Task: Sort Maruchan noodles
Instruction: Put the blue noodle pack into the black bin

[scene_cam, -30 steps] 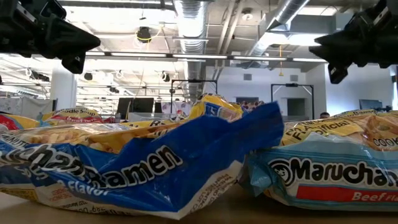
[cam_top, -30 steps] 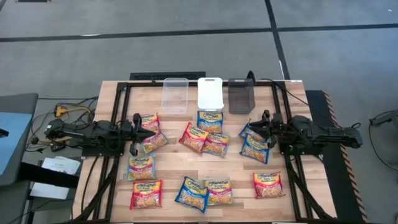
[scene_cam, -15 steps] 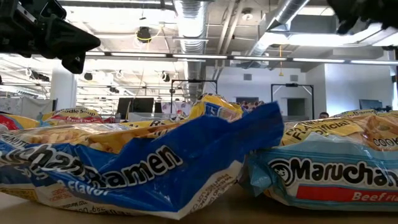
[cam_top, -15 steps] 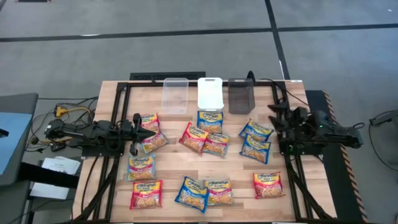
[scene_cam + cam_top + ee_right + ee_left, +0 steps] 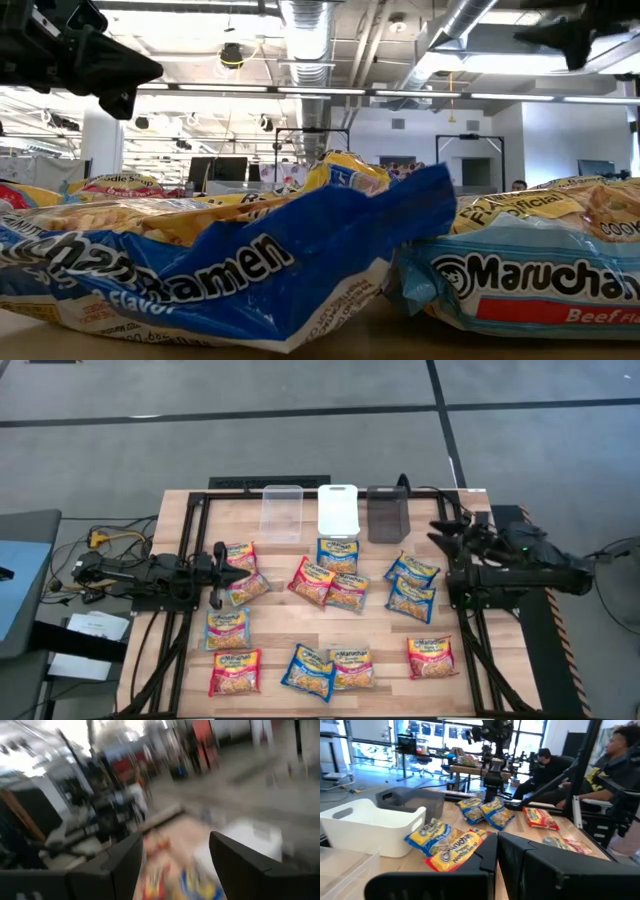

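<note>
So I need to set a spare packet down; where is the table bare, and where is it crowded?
Bare wood lies between the red packet at the front right and the blue packet above it, and at the back left beside the clear bin. The middle, below the white bin, is crowded with overlapping packets.

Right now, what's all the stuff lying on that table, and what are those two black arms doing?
Maruchan noodles: about a dozen packets, blue, red and yellow-orange, scattered flat across the table.
Clear bin: one, at the far edge, towards the left.
White bin: one, in the middle of the row.
Dark bin: one, at the row's right end.
People: two, seated beyond the table.
Left gripper: shut, over the left packets.
Right gripper: open, empty, raised near the dark bin.
</note>
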{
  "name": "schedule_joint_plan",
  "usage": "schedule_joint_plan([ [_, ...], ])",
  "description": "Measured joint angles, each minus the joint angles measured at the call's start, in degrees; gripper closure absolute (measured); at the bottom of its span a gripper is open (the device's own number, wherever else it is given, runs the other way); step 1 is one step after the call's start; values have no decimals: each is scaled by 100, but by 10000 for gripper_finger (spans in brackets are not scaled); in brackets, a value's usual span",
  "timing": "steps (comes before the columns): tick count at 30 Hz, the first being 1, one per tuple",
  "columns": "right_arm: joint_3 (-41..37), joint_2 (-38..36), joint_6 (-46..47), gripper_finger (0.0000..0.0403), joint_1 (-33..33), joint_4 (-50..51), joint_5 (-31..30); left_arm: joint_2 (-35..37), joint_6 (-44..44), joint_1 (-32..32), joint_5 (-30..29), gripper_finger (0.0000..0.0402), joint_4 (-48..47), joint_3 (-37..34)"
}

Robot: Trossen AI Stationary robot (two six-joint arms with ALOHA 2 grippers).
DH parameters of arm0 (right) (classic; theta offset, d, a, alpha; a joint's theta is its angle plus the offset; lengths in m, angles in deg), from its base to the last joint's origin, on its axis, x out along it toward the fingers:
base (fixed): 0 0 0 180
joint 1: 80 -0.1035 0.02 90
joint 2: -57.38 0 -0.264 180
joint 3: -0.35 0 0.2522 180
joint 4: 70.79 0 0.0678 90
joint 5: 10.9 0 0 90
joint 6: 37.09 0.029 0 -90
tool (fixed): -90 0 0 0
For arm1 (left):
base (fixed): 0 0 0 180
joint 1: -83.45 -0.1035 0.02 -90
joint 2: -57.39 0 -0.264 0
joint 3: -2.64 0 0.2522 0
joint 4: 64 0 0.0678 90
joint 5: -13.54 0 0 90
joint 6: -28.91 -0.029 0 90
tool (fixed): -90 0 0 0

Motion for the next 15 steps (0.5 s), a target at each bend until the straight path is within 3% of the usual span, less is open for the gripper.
schedule_joint_plan([
  [5,63,533,863,147,-4,682,320,1,45,-2,-159,401,0,0],
  [15,63,1736,1577,147,-9,818,1792,2,21,-1,-404,401,0,0],
])
